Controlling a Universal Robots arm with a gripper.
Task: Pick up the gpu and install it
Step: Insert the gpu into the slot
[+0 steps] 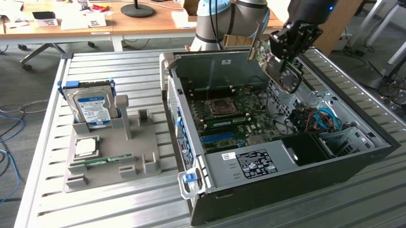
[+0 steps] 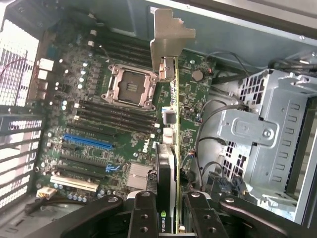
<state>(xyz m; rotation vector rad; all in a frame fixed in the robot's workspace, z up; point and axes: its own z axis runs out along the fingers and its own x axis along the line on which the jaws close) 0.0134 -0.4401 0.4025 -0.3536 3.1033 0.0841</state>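
While the black two-fingered gripper of the arm hangs over the open black and grey computer case, its fingers are pressed against the two faces of the gpu, a flat green circuit-board card with a round black fan cooler and a silver metal end bracket. The card is pinched firmly and lifted clear. It hangs tilted above the case's open side, near the case's far wall, with its lower edge dipping towards the inside.

In the wrist view the gripper holds the gpu edge-on, and the bracket end points away from the fingers. The card is not seated. The green motherboard on the case floor lies beneath it, carrying the square metal processor socket and the long blue expansion slot, which is apart from the card. A grey perforated metal drive cage stands inside the case on the other side of the card from the socket.

Outside the case, on the exterior view's left of it, a grey moulded parts holder rests on the slatted metal table. It carries an upright silver hard drive with a blue and white label and a thin green memory stick lying nearer the case's front end.
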